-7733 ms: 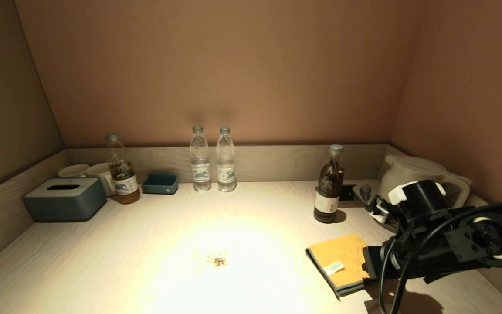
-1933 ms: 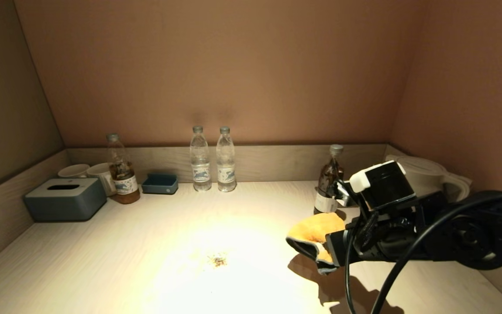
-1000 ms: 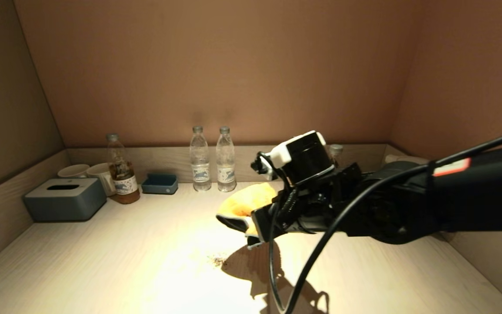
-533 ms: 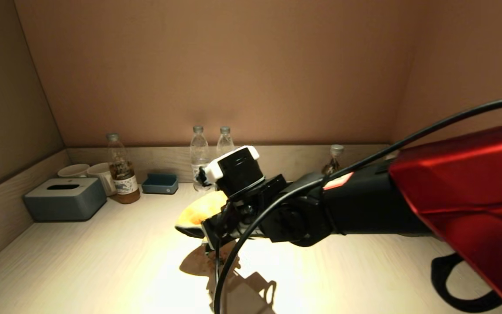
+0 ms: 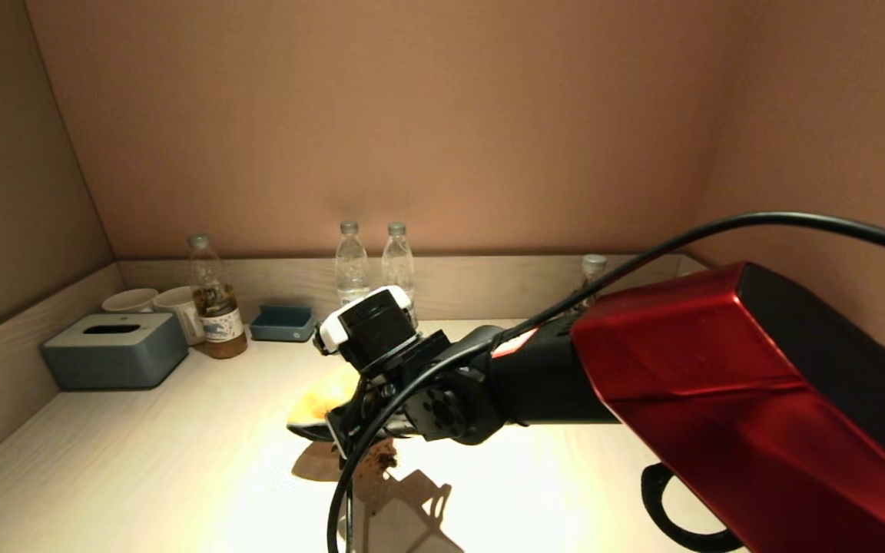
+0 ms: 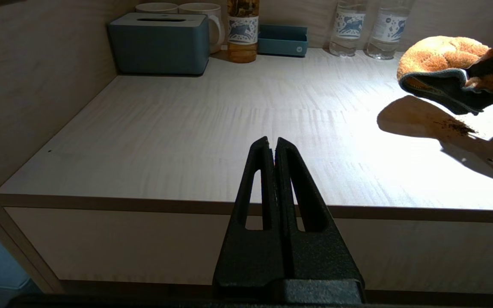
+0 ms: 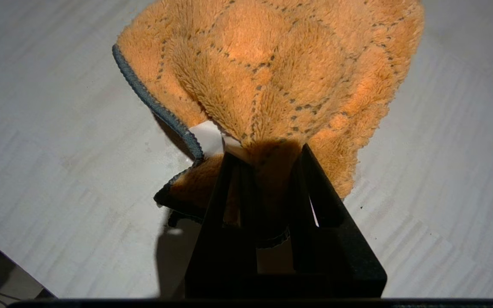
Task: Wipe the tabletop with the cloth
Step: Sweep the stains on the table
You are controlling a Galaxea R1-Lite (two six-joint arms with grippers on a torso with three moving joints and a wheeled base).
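Right tool clamped on bunched cloth, hanging above tabletop.

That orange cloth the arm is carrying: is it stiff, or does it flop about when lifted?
Probably floppy: the cloth bunches and droops from the right gripper, clear of the tabletop. Likely light, since one pinched fold holds it. Its fluffy pile should grip, not slip.

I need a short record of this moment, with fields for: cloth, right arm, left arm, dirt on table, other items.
cloth: the cloth is bunched, held clear above the tabletop
right arm: right gripper jaws shut on the cloth, over the table's middle
left arm: left gripper shut, parked before the front edge
dirt: brown crumbs beside the cloth's shadow
other items: tissue box, bottles at the back
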